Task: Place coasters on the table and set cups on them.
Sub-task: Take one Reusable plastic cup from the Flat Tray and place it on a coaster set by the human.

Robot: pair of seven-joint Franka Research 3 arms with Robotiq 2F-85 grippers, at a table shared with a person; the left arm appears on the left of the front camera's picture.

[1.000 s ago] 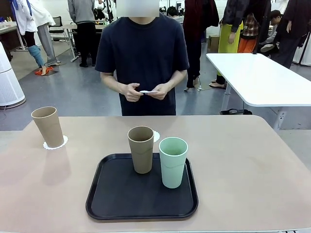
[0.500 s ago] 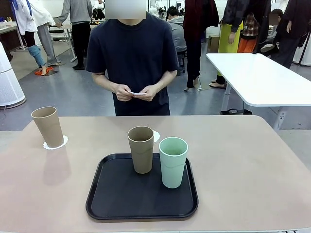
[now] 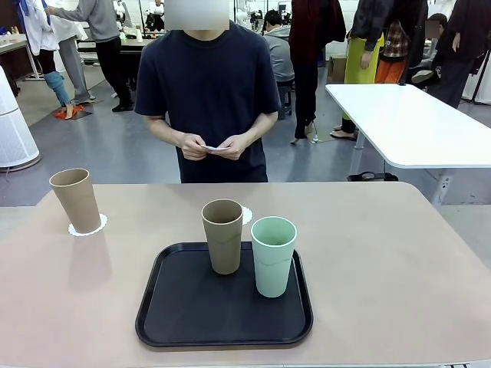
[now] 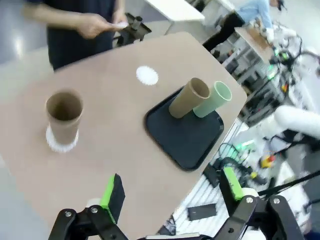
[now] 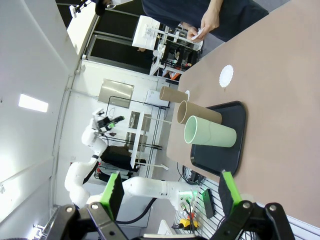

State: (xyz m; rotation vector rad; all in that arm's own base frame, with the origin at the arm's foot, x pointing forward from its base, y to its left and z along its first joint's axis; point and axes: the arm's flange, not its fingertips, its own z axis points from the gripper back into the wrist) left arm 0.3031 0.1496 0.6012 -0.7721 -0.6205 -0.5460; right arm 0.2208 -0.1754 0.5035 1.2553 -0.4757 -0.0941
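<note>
High over the worktop's (image 3: 383, 261) edge, left pincer (image 4: 172, 187): fingers spread wide, nothing between them. Right pincer (image 5: 170, 189): likewise spread and empty, held well clear of the surface.

Black tray (image 3: 222, 337) sits at the middle of the robot's side. Two cups stand upright on it: tan cup (image 3: 223, 236), and mint cup (image 3: 273, 256) just beside it on the robot's right and a little nearer. Cannot tell whether the two touch.

Bare coaster (image 3: 246, 215) lies flat on the worktop just past the tray's far rim, partly hidden behind the tan cup in the front view.

Well off to the robot's left, second tan cup (image 3: 76, 199) stands upright on first coaster (image 3: 98, 224), with the lacy rim showing around its base.

At the far side a person stands with both hands (image 3: 192, 144) together at the waist, pinching third coaster (image 3: 216, 147). It is seen edge-on, so the lace cannot be made out.
</note>
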